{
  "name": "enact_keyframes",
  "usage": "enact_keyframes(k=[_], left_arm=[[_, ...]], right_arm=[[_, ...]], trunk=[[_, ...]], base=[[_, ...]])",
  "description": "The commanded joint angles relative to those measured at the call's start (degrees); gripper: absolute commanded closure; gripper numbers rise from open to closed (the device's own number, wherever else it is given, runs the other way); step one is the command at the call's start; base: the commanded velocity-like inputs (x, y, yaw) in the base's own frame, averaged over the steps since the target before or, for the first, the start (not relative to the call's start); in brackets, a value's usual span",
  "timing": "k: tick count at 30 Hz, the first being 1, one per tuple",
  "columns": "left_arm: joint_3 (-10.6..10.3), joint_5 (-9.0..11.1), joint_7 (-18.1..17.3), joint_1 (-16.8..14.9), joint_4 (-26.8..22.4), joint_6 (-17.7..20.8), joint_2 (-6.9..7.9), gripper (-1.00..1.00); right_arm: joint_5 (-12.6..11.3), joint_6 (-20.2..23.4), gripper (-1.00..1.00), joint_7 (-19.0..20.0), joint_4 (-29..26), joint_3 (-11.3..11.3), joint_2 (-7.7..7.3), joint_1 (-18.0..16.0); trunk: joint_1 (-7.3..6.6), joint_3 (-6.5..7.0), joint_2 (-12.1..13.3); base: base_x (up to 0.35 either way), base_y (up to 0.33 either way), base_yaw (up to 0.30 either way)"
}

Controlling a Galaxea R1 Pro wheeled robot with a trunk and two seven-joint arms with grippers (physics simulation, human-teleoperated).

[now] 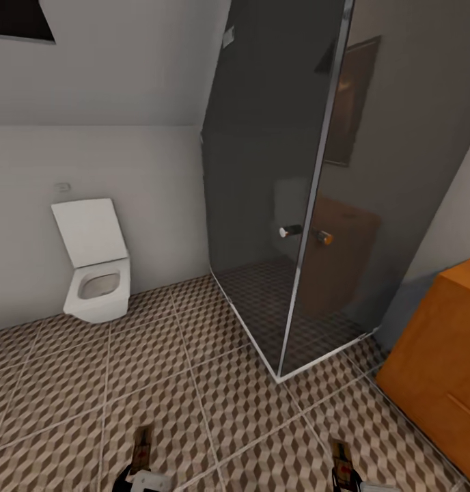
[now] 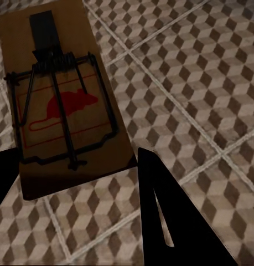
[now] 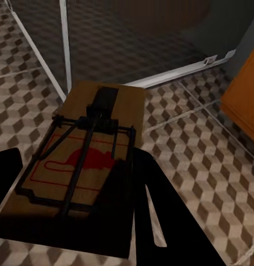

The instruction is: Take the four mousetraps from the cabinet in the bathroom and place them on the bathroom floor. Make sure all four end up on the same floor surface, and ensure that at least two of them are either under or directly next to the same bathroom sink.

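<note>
**Two traps in hand, sink not yet in sight**

Each hand is clamped on a mousetrap. Left hand [image 1: 141,471] holds the left mousetrap [image 2: 63,102] by its near end; the tan board runs lengthwise straight out from the fingers [image 2: 171,221], above the bathroom floor [image 1: 214,403]. Right hand [image 1: 348,478] grips the right mousetrap [image 3: 85,166] the same way, long axis pointing ahead toward the glass shower enclosure [image 1: 289,205].

Head view: both traps stick forward at the bottom edge, left one toward the white toilet [image 1: 95,266], right one closer to the orange-wood cabinet [image 1: 447,369] at the right edge. Both hang over patterned tile, well apart from each other.

Judgement: the traps need setting down by a sink, and no basin is visible from here, so the base probably has to turn before either arm lowers. Neither arm has an advantage yet.

Markings: each board carries a red rat silhouette inside a thin red outline. No readable lettering or brand.
</note>
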Motion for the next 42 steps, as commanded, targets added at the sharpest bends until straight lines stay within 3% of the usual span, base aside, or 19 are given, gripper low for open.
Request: enact_keyframes(k=[1, 42], left_arm=[[-0.33, -0.51, 0.67, -0.06, 0.19, -0.04, -0.07, 1.0], [-0.33, -0.52, 0.67, -0.03, 0.19, -0.07, -0.07, 1.0]], right_arm=[[0.62, -0.14, 1.0, -0.31, 0.0, -0.26, 0.04, -0.04], [0.62, -0.07, 1.0, -0.33, 0.28, -0.26, 0.04, -0.01]], trunk=[[0.0, -0.05, -0.03], [0.0, -0.05, -0.03]], base=[[0.0, 0.0, 0.287], [0.0, 0.0, 0.275]])
